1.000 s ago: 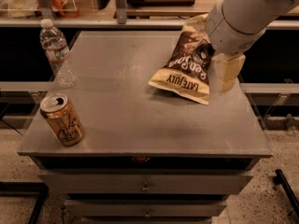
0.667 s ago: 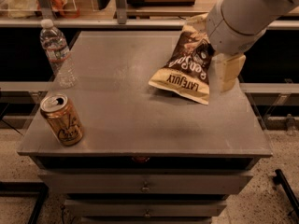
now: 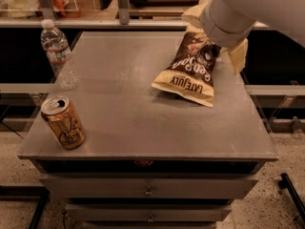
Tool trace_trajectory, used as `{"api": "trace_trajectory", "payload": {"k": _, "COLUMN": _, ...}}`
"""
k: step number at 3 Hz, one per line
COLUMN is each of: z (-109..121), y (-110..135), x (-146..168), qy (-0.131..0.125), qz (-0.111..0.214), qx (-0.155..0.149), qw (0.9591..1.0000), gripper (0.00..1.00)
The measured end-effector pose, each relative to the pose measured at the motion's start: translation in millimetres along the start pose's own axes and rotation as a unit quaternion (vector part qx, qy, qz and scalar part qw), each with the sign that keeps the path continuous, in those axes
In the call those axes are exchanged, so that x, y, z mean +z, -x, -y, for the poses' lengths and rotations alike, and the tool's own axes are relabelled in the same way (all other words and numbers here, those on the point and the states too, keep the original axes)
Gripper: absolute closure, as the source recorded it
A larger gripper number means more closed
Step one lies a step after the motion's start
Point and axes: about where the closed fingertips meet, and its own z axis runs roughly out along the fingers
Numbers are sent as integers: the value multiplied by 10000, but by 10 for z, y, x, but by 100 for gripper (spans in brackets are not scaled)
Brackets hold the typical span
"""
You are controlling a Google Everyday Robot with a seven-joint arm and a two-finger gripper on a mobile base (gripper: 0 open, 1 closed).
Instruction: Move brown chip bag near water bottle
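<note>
Tool (image 3: 215, 42) higher, over brown chip bag (image 3: 187, 74)

Dim warm light, gripper (image 3: 215, 41) upper right

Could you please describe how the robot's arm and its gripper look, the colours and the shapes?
The arm is thick, round and smooth, white to light grey, with a thin seam around the wrist. The gripper, over the far right of the table by the top of the chip bag, is pale cream-yellow with flat sides. No cables or markings show.
</note>
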Motion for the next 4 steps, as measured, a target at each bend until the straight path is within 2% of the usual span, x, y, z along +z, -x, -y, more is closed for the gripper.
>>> {"api": "trace_trajectory", "payload": {"k": 1, "z": 48, "y": -340, "x": 236, "qy": 167, "qz": -595, "qx": -626, "qw": 9961, "gripper": 0}}
{"api": "trace_trajectory", "payload": {"k": 2, "z": -26, "y": -623, "x": 527, "qy": 474, "qz": -642, "qx": -856, "qw": 9931, "gripper": 0}}
{"api": "trace_trajectory", "payload": {"k": 3, "z": -80, "y": -625, "x": 759, "qy": 623, "qz": -162, "qx": -793, "qw": 9948, "gripper": 0}}
{"api": "trace_trajectory", "payload": {"k": 4, "z": -52, "y": -462, "x": 793, "qy": 541, "qz": 352, "qx": -767, "qw": 9950, "gripper": 0}}
